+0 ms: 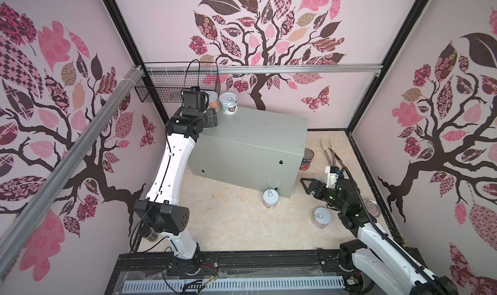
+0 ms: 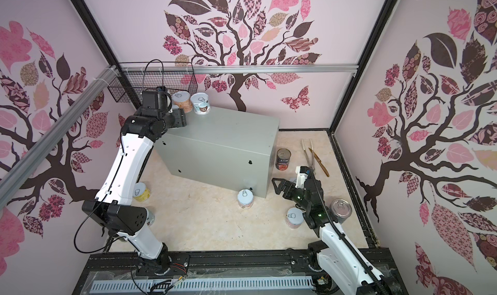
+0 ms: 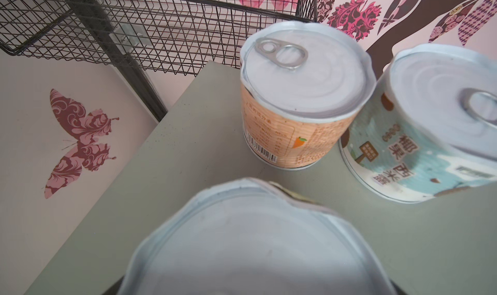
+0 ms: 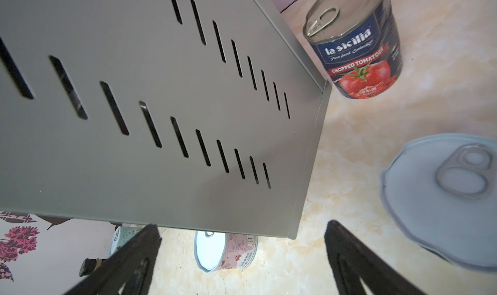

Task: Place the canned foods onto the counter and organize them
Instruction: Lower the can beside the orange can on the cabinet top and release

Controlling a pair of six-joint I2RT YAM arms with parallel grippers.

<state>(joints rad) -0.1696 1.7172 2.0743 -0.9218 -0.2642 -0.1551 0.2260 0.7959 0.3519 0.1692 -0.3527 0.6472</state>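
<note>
The held can (image 3: 250, 248) is filling the left wrist view. The left gripper (image 1: 210, 120) is squeezing it over the grey counter (image 1: 255, 137), near the orange can (image 3: 304, 105) and blue can (image 3: 419, 151) standing there. Next, I think, it needs lowering gently beside them. The right gripper (image 4: 242, 224) is hanging wide open and empty near the tomato can (image 4: 357, 51) on the pale marbled table (image 1: 228, 226), with pink tree walls (image 1: 295, 65) around.

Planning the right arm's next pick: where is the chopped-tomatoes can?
In both top views the chopped-tomatoes can stands upright just right of the counter, beyond the right gripper.
</note>
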